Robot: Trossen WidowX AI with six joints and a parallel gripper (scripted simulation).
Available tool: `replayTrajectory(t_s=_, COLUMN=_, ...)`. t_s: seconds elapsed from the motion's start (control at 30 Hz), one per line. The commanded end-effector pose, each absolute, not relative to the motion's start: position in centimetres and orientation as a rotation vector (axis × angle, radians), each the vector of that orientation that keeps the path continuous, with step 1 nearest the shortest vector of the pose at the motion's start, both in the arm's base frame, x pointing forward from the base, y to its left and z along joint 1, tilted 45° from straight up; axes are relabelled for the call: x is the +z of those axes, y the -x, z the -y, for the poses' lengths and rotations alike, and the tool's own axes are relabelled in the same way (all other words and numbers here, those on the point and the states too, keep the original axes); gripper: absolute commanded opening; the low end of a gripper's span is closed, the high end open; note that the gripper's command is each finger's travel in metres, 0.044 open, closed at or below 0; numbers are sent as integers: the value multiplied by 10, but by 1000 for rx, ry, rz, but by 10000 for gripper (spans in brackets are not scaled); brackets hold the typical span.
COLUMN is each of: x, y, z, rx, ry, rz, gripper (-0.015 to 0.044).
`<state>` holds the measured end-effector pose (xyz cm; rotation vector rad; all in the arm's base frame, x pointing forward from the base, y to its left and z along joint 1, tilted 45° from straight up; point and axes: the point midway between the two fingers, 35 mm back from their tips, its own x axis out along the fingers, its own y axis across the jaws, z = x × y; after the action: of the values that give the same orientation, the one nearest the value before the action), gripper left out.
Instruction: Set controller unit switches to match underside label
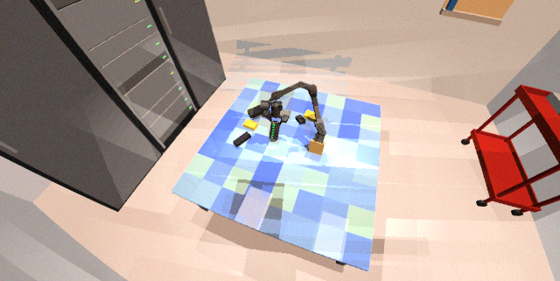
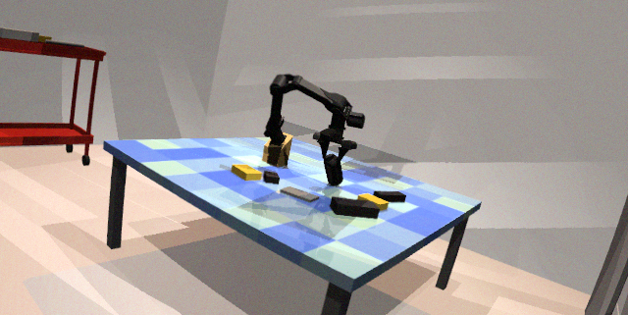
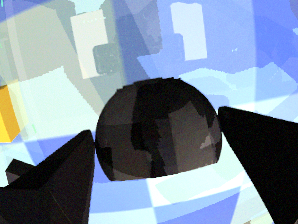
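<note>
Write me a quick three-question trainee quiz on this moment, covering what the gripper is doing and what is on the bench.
1. True or false: the dark grey controller unit lies flat on its base on the blue-and-green chequered table.
2. What does the black parallel-jaw gripper hold? A) a flat grey plate B) the controller unit C) nothing
3. How many yellow blocks lie on the table?

Key: 1 false, it hangs on end between the fingers. 2 B. 3 two.
</note>
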<state>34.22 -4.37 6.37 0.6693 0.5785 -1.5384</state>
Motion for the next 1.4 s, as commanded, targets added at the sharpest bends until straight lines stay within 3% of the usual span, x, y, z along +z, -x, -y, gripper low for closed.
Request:
replayTrajectory(t_s=0.0, x=56, y=-337, z=51, rx=-1556, ry=-656, rz=-596, gripper=338)
replayTrajectory(t_s=1.37, x=59, y=-334, z=82, rx=-1556, ry=-655, rz=-594, gripper=338)
